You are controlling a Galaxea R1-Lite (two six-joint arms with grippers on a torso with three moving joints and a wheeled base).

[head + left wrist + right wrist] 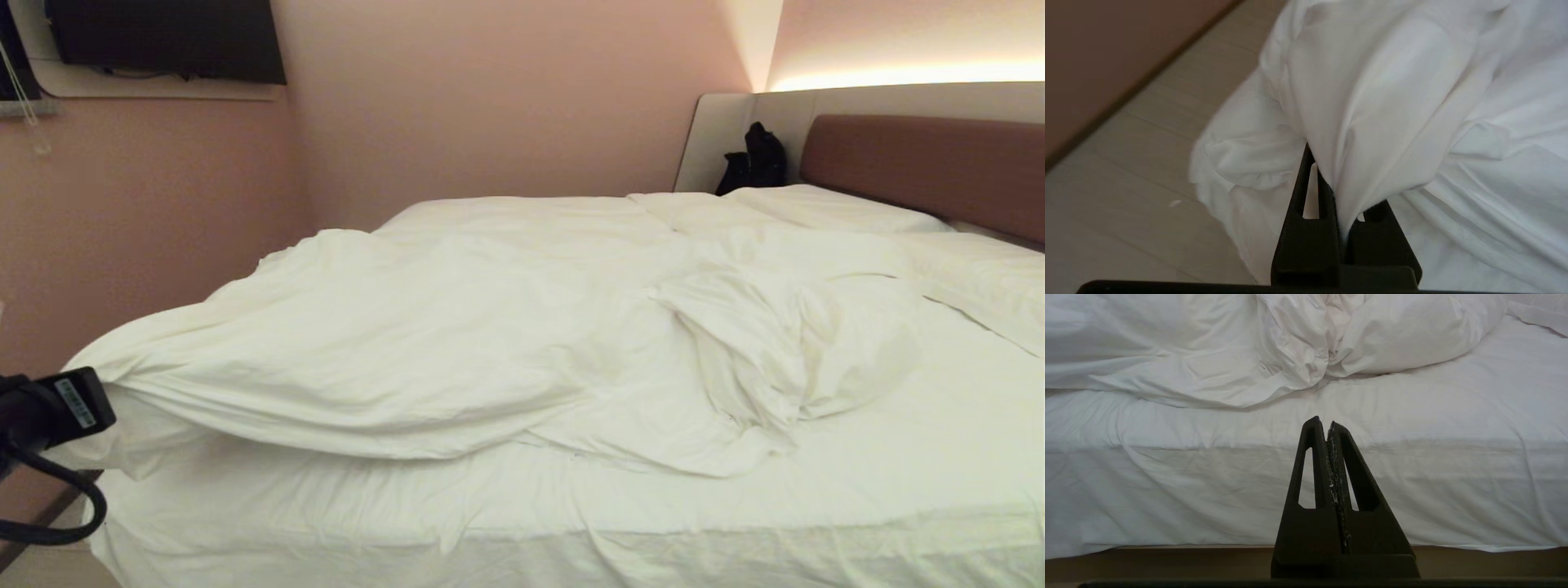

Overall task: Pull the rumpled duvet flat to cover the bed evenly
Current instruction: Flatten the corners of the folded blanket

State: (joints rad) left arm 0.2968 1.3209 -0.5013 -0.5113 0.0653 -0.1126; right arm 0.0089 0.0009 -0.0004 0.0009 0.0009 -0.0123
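The white duvet (424, 343) lies rumpled across the bed (735, 514), with a thick bunch (784, 343) heaped right of the middle and bare sheet along the near side. Its left corner is drawn out past the foot end of the mattress, where my left arm (57, 408) shows at the picture's edge. In the left wrist view my left gripper (1327, 171) is shut on a fold of the duvet (1380, 102), and the cloth hides one fingertip. My right gripper (1328, 422) is shut and empty, low in front of the mattress side (1412, 490).
Two flat pillows (824, 208) (980, 278) lie by the reddish-brown headboard (922, 163). A black object (755, 159) stands at the far head corner. A pink wall (147, 212) with a dark screen (163, 37) runs close along the foot end, with pale floor (1126, 171) between.
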